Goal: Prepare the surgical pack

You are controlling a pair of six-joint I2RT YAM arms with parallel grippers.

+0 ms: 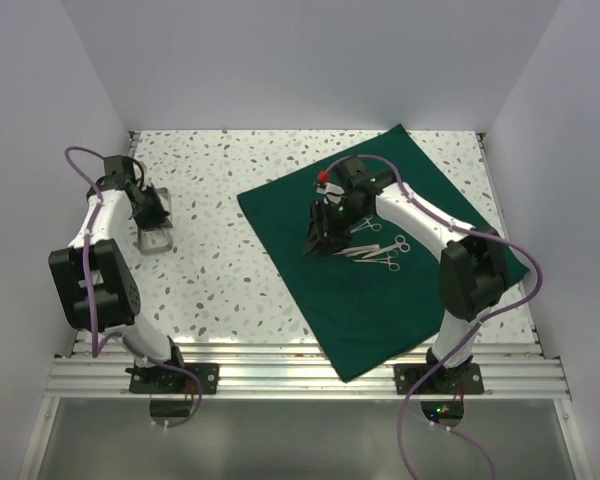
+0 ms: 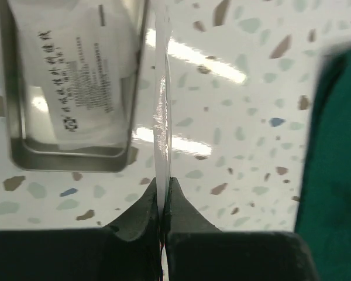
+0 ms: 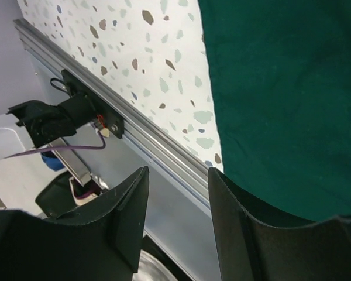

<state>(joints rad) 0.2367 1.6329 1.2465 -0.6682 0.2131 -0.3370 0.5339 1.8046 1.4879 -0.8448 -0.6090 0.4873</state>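
The dark green drape [image 1: 380, 290] of the surgical pack lies spread flat on the right half of the table. Silver instruments [image 1: 382, 252] rest on it near its middle. My right gripper [image 1: 320, 236] hangs just left of them, jaws open [image 3: 176, 172] with nothing between them. At the far left, my left gripper [image 1: 148, 208] hovers over the small steel tray [image 1: 158, 246]. The left wrist view shows it [image 2: 162, 180] shut on a thin white packet [image 2: 162, 111] seen edge-on. Another white packet [image 2: 76, 76] lies inside the tray [image 2: 64, 159].
An aluminium rail [image 1: 300, 372] runs along the table's near edge, and both arm bases are bolted to it. White walls close in the left, back and right sides. Speckled tabletop [image 1: 220, 270] separates the tray from the drape.
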